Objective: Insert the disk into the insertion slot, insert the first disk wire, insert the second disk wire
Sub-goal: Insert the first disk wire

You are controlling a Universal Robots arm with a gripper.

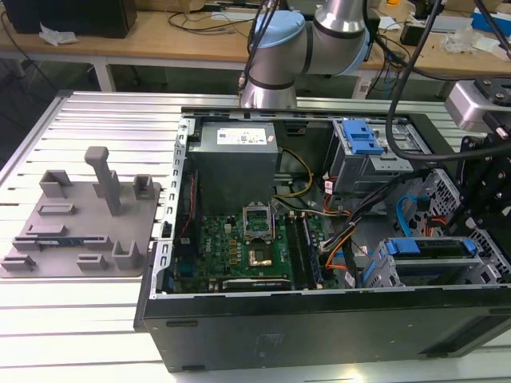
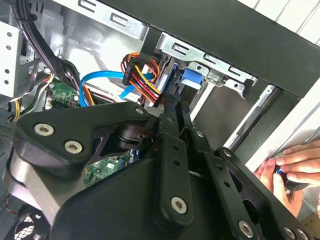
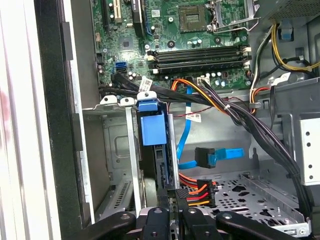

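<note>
The disk (image 1: 427, 267) lies inside the insertion slot (image 1: 382, 271), the low grey cage at the case's front on the exterior view's right. Its blue caddy tab (image 3: 151, 129) sticks out of the cage. My gripper (image 3: 172, 200) hangs right at the disk's rear edge, its black fingers (image 2: 170, 145) drawn close together. It is shut on the black plug of the red, orange and yellow wire (image 3: 196, 192). That wire bundle (image 2: 142, 75) runs off from the fingertips. A blue flat wire with a black plug (image 3: 212, 157) lies loose on the perforated floor beside it.
A taller grey cage with a blue latch (image 1: 363, 140) stands behind. Black cable bundles (image 3: 250, 120) cross over the motherboard (image 1: 239, 239). A person's hand (image 2: 292, 167) rests outside the case wall. A grey fixture plate (image 1: 80, 227) sits on the exterior view's left.
</note>
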